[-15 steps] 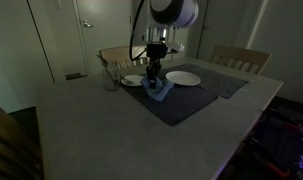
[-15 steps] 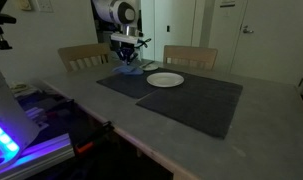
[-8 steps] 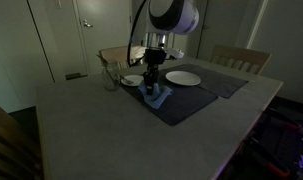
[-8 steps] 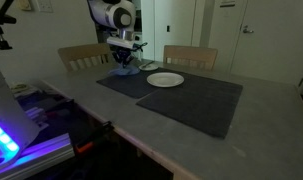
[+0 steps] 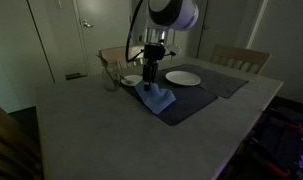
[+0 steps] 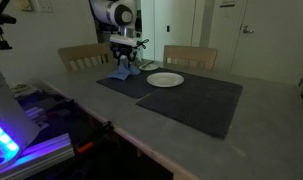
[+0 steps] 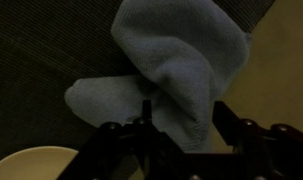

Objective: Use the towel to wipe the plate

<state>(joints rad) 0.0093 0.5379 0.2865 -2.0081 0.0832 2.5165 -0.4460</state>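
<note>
The light-blue towel (image 5: 158,99) (image 6: 119,72) lies bunched on the dark placemat (image 5: 186,108) near its edge. My gripper (image 5: 151,80) (image 6: 126,62) hangs just above it. In the wrist view the towel (image 7: 181,55) fills the middle, a fold of it rising between the two dark fingers of the gripper (image 7: 183,118). The jaws stand apart and do not pinch the cloth. The round white plate (image 5: 183,77) (image 6: 165,80) rests on the mat, a short way from the towel.
A smaller white dish (image 5: 133,80) (image 7: 31,163) sits close beside the towel, and a glass (image 5: 110,78) stands near it. A second dark placemat (image 6: 196,105) lies beside the first. Wooden chairs (image 5: 241,58) (image 6: 189,55) stand behind the table.
The jaws have gone from shut on the towel to apart. The towel has dropped and slumped wider on the placemat. The arm shifted slightly toward the small dish.
</note>
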